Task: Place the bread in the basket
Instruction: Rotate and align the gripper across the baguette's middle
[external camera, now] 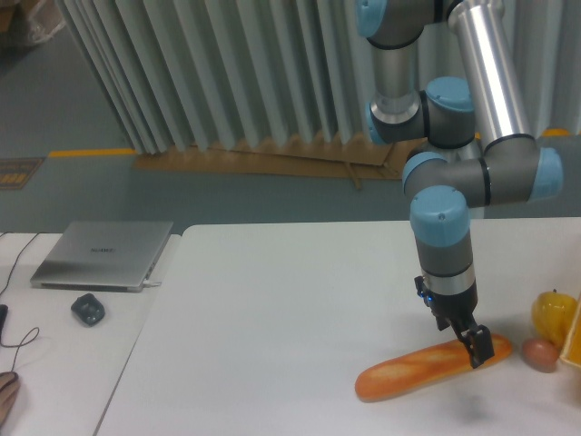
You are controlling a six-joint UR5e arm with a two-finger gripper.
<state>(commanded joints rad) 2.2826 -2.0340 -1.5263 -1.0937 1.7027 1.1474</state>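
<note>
The bread (425, 368), a long golden-brown baguette, lies flat on the white table (272, 318) at the front right, its right end pointing toward the fruits. My gripper (474, 348) is above the bread's right end, with one dark finger (481, 348) in front of the crust. The jaws look open above the loaf, and the bread still rests on the table. Only a yellow-orange sliver at the right border shows of the basket (575, 334).
A round yellow fruit (552, 312) and a small pinkish-brown fruit (540, 353) sit just right of the bread. On the lower desk to the left are a closed laptop (102, 254) and a dark mouse (88, 309). Vertical blinds hang behind.
</note>
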